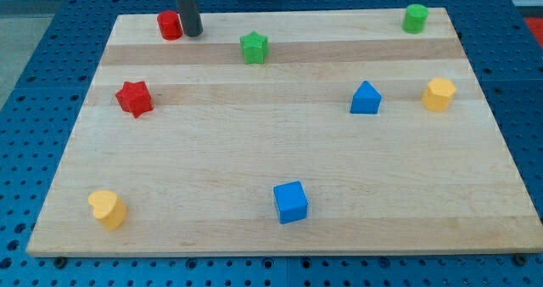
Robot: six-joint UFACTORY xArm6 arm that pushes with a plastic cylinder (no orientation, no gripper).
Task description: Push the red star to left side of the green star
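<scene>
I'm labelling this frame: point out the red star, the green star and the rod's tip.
red star (134,98): camera view, top face.
green star (254,47): camera view, top face.
my tip (193,33): camera view, rod's lower end, beside the red cylinder (170,25).

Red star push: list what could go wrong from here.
1. My tip sits beside the red cylinder at the view's top, so leaving could knock it.
2. The red star lies near the board's left edge; a skewed push might send it off.
3. Overshooting could bump the green star.
</scene>
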